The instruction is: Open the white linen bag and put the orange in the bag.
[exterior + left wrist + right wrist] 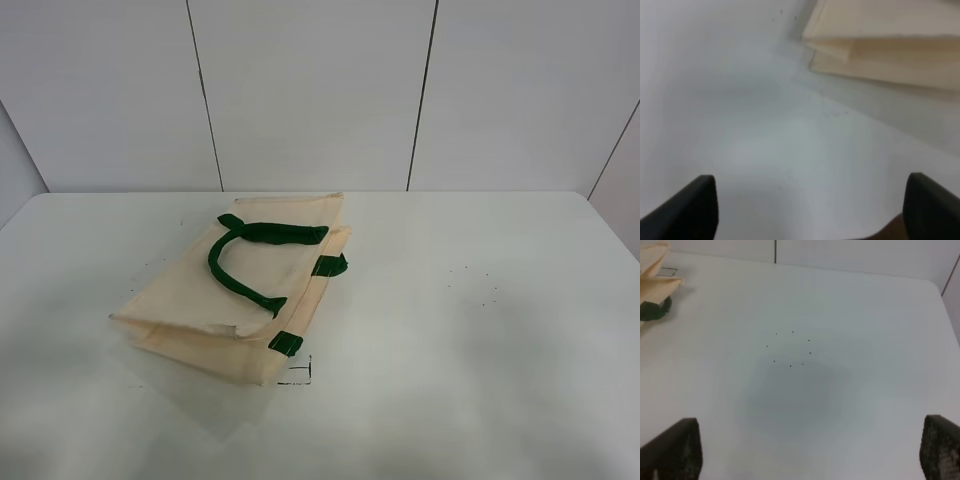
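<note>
The white linen bag (pixel 245 290) lies flat and folded on the table, left of the middle, with its dark green strap handles (pixel 240 255) on top. A corner of it shows in the left wrist view (pixel 885 45) and an edge in the right wrist view (pixel 655 280). The orange is out of view. My left gripper (pixel 810 205) is open and empty over bare table, short of the bag. My right gripper (pixel 810 450) is open and empty over bare table, well to the side of the bag. Neither arm shows in the exterior high view.
The white table (pixel 480 330) carries a ring of small dark dots (pixel 790 347) on the right side and a small black corner mark (pixel 300 375) by the bag's near edge. White wall panels (pixel 310 90) stand behind the table's far edge.
</note>
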{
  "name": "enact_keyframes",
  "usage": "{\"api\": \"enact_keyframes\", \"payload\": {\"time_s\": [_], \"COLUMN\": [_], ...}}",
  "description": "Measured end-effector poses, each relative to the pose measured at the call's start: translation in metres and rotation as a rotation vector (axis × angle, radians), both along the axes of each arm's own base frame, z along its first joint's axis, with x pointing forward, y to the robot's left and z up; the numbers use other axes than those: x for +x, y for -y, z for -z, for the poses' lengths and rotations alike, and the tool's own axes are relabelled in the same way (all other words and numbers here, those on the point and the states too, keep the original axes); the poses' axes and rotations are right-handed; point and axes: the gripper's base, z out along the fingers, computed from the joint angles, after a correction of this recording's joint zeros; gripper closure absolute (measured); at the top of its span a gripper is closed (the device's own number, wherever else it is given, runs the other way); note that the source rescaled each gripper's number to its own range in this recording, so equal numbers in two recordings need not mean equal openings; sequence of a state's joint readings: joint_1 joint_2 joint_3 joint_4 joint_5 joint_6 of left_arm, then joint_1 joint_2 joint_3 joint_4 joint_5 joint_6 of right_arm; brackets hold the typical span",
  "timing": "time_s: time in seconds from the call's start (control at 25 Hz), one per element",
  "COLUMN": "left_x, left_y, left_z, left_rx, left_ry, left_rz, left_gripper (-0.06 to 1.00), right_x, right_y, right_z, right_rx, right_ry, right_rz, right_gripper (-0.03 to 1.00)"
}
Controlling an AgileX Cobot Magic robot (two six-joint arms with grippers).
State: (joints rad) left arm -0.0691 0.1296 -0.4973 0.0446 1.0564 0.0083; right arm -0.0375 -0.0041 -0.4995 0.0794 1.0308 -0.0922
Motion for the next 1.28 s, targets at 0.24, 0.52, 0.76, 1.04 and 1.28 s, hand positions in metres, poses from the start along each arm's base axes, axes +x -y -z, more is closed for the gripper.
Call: {"api": "enact_keyframes", "payload": {"time_s": [0.24, 0.52, 0.76, 1.04, 1.28], "left_x": [-0.01, -0.019, -0.019, -0.019, -0.019], "left_y": [-0.001, 0.0, 0.001, 0.001, 0.001], "left_z": [0.0, 0.0, 0.0, 0.0, 0.0], "left_rx": [-0.006, -0.019, -0.022, -0.022, -0.022], "left_ry": [0.067, 0.13, 0.13, 0.13, 0.13], "left_rz": [0.002, 0.008, -0.02, -0.035, -0.026], "left_gripper": [0.03, 0.03, 0.03, 0.03, 0.03], "right_x": [0.0, 0.0, 0.0, 0.0, 0.0], "right_y": [0.0, 0.0, 0.0, 0.0, 0.0], "right_z": [0.0, 0.0, 0.0, 0.0, 0.0], "right_rx": [0.0, 0.0, 0.0, 0.0, 0.0], "right_ry": [0.0, 0.0, 0.0, 0.0, 0.0], "right_rz": [0.0, 0.0, 0.0, 0.0, 0.0], "right_gripper": [-0.03, -0.03, -0.03, -0.03, -0.03]}}
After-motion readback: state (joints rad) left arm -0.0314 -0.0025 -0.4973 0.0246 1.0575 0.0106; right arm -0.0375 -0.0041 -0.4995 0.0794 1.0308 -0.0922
